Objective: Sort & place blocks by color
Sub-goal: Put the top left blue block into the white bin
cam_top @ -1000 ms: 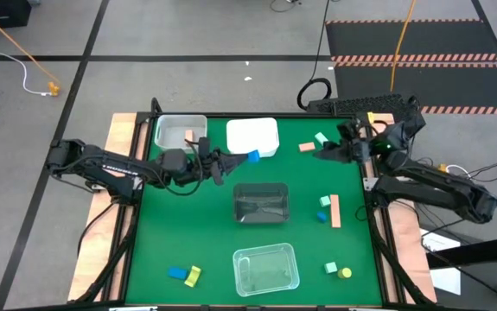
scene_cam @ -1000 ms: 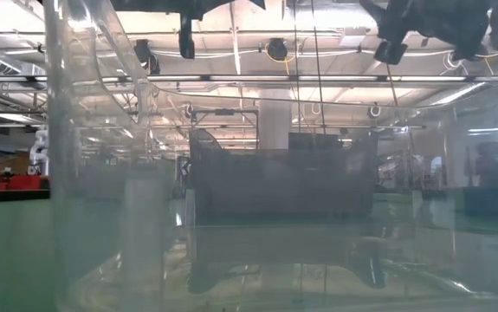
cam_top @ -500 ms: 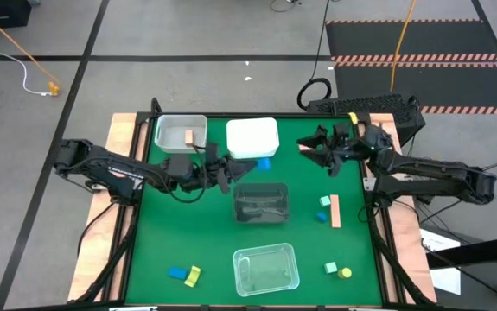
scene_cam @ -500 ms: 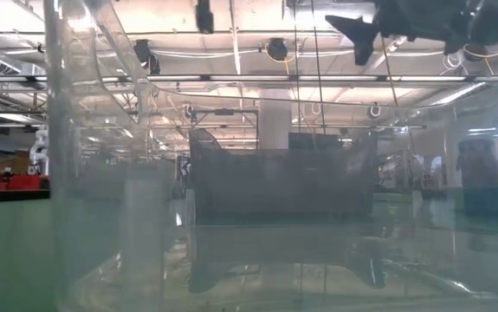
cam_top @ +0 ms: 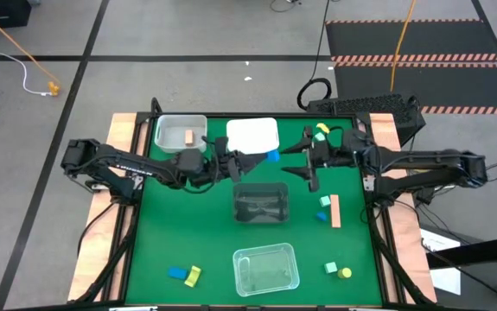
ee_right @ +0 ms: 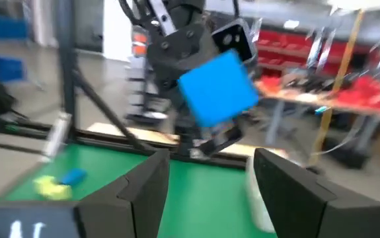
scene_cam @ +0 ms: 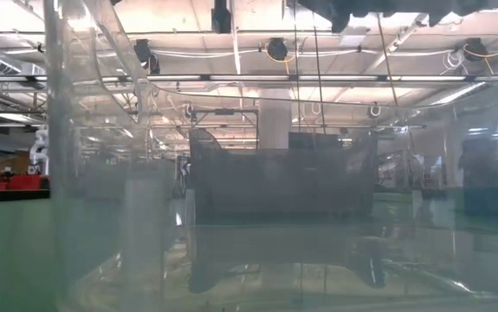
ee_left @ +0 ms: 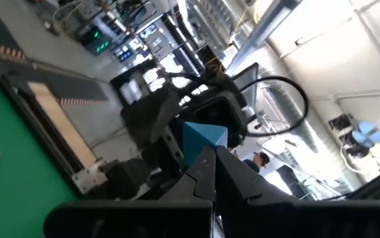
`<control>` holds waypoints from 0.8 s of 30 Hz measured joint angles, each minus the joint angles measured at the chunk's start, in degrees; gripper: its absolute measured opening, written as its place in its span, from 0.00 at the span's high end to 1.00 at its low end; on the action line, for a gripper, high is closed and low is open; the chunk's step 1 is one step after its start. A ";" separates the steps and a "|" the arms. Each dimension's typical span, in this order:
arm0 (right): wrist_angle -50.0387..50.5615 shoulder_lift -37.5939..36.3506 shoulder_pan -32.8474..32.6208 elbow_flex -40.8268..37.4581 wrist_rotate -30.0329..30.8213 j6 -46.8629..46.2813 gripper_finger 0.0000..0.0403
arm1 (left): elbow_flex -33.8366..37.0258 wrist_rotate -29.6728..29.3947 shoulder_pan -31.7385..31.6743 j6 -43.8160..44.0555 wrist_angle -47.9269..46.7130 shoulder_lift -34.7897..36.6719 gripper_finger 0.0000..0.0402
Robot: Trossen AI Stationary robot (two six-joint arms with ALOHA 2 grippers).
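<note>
A blue block (cam_top: 271,156) hangs in the air just near of the white tray (cam_top: 252,136), with my left gripper (cam_top: 252,159) shut on it. My right gripper (cam_top: 298,166) stands open on the block's right, facing it across a small gap. In the right wrist view the blue block (ee_right: 217,89) shows ahead of my right gripper (ee_right: 209,178), beyond its spread fingers. A tan block (cam_top: 189,136) lies in the clear tray (cam_top: 181,132) at the far left. More blocks lie on the green table (cam_top: 205,233). My left gripper pinches the blue block by its left end (ee_left: 203,147) between its two fingers, only at their free ends. The fingers come level from the table's left. The block is lifted clear of the table and sticks out toward my right gripper.
A dark clear tray (cam_top: 261,203) stands mid-table and a clear tray (cam_top: 266,266) at the near edge. Loose blocks: a yellow-green pair (cam_top: 321,132) far right, mint, blue and a tan bar (cam_top: 335,210) on the right, a mint and yellow pair (cam_top: 338,271) near right, a blue and yellow pair (cam_top: 184,275) near left.
My left gripper has carried the blue block a little toward the table's right edge, clear of the table. My right gripper has swung from the far right toward the table's middle and the block, rolling about its own pointing line, and has stayed open.
</note>
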State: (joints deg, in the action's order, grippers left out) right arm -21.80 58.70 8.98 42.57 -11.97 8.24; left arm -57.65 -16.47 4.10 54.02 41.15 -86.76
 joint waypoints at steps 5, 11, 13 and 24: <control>-3.75 1.52 -2.67 -0.02 3.25 6.71 0.47 | 0.00 0.04 0.26 5.39 -4.05 -0.02 1.00; -6.66 3.67 -4.18 -0.02 3.26 7.62 0.47 | 0.00 0.10 0.22 7.47 -4.14 -1.18 1.00; -7.31 4.47 -4.60 -0.04 3.29 7.62 0.47 | 0.00 0.45 0.22 8.75 -3.89 -1.92 1.00; -9.08 7.80 -5.37 -0.05 3.40 3.01 0.56 | 0.02 2.49 0.05 9.42 2.79 -5.90 1.00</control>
State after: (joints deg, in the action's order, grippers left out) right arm -30.88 66.50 3.62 42.52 -8.58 11.24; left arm -57.63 -13.98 4.15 63.44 43.94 -92.66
